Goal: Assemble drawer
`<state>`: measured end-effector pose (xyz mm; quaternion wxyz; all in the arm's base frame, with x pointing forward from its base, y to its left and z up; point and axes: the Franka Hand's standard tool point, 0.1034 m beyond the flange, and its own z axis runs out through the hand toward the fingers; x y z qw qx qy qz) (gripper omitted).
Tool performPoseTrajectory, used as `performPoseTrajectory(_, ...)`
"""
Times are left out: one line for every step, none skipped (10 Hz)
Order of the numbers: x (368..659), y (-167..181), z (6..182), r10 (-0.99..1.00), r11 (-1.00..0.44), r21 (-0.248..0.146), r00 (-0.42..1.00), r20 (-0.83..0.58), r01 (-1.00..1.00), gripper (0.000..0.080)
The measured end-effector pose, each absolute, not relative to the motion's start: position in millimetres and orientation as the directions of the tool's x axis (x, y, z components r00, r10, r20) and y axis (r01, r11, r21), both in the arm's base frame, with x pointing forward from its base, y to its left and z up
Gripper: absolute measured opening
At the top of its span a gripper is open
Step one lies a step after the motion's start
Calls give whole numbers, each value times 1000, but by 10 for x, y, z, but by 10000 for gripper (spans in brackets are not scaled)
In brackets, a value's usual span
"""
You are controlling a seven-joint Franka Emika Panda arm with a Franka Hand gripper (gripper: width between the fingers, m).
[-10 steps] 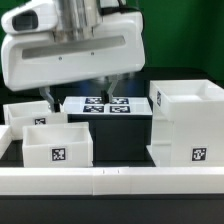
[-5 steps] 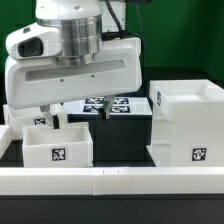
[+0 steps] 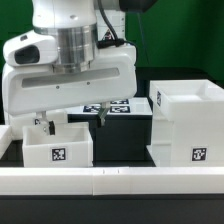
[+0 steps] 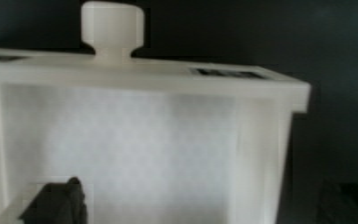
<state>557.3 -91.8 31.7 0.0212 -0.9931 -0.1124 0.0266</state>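
Black worktop (image 3: 125, 140) fills the scene, and a low white border rail (image 3: 110, 180) runs along its front edge. At the front corner on the exterior view's right stands the tall white boxy plastic housing (image 3: 190, 120) of the drawer, open at the top, with a square black-and-white tag on its front face. Near the front edge toward the exterior view's left sits a small white plastic tray (image 3: 57, 150), also with one tag on its front. The flat white marker board (image 3: 118, 106) lies near the back edge, partly covered by the arm.

The white two-finger gripper (image 3: 74, 120) hangs low over the tray with its jaws apart. In the wrist view one dark finger (image 4: 59, 200) is over the inside of the tray, the other is outside its wall. I cannot tell if they touch it. The round knob (image 4: 110, 30) of the tray points away from the wrist.
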Motion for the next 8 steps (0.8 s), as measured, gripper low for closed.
performPoseTrajectory(5553,-901,278,226,-973,-48,973,-51,224,649)
performPoseTrajectory(5553,-877,256,229,-973,-48,972,-50,227,649)
performPoseTrajectory(5543,-867,227,231,-972,-47,972,-51,228,649)
performPoseTrajectory(5520,-869,180,231,-972,-46,971,-52,229,649)
performPoseTrajectory(5488,-880,118,231,-973,-36,972,-41,229,649)
performPoseTrajectory(5466,-882,86,230,-973,-36,972,-44,229,649)
performPoseTrajectory(5461,-886,68,230,-973,-35,972,-44,228,649)
performPoseTrajectory(5459,-886,59,230,-973,-35,972,-44,228,649)
